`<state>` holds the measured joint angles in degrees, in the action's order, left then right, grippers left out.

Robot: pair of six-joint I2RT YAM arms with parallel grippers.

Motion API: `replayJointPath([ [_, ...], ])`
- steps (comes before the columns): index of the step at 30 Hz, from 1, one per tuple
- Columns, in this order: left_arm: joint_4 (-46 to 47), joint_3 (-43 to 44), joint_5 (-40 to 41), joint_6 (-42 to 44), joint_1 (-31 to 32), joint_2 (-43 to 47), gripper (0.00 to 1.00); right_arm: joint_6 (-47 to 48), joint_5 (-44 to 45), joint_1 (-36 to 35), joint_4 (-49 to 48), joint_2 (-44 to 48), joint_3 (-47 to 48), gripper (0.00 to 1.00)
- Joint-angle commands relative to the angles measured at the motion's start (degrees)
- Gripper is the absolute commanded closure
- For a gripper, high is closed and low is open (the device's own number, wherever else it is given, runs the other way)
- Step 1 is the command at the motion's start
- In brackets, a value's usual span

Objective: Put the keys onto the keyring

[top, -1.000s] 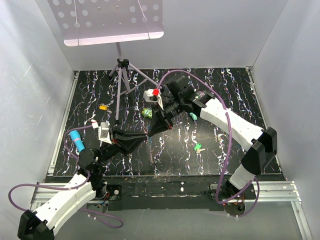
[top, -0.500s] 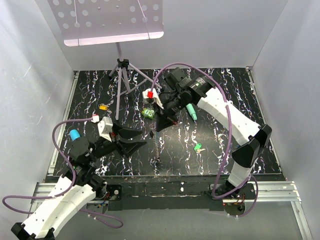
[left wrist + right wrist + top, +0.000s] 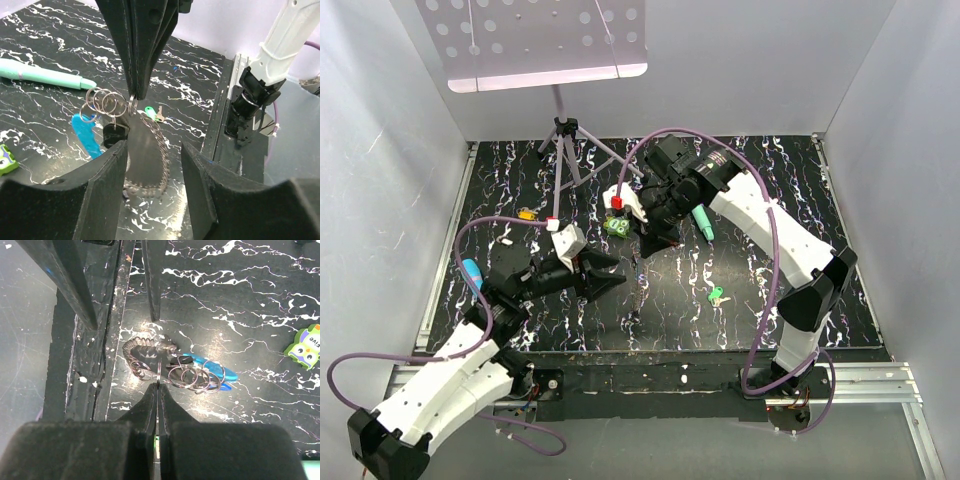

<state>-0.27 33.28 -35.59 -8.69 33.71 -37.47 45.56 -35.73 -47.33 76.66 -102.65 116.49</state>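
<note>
My right gripper [image 3: 642, 250] is shut on one steel ring of the keyring [image 3: 638, 272] and holds it hanging over the table. In the right wrist view the gripper [image 3: 158, 385] pinches that ring, with more rings [image 3: 190, 376], the blue clasp [image 3: 217, 373] and the chain [image 3: 142, 347] below. My left gripper [image 3: 612, 273] is open and empty beside the keyring. In the left wrist view [image 3: 152, 185] its fingers [image 3: 107, 190] flank the chain [image 3: 152, 160] without touching it. The light green key [image 3: 717, 296] lies on the table to the right. The yellow-orange key [image 3: 526, 213] lies at the far left.
A teal pen-like stick [image 3: 704, 222] and a bright-green square object [image 3: 615, 228] lie near the right arm. A tripod stand [image 3: 563, 150] rises at the back. A light blue cylinder [image 3: 471, 269] sits by the left arm. White walls enclose the table.
My left gripper has opened and swung in toward the hanging keyring, its wrist now further right. My right gripper has drawn back a little, still holding the ring.
</note>
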Motion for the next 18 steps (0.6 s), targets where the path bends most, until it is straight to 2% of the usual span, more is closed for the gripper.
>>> replayJointPath([
  [1, 7.3, 0.8, -1.9, 3.6, 0.1, -2.9, 0.55, 1.5, -1.3, -0.3, 13.2, -1.0, 3.2, 0.99],
  [9, 14.9, -0.8, -2.5, 2.5, 0.1, -6.1, 0.60, 1.5, -3.3, -0.3, 13.1, -1.6, 3.7, 0.99],
  [18, 15.5, -0.8, -3.9, 3.2, 0.1, -9.3, 0.66, 1.6, -4.3, -0.3, 13.1, -1.7, 4.0, 0.99],
])
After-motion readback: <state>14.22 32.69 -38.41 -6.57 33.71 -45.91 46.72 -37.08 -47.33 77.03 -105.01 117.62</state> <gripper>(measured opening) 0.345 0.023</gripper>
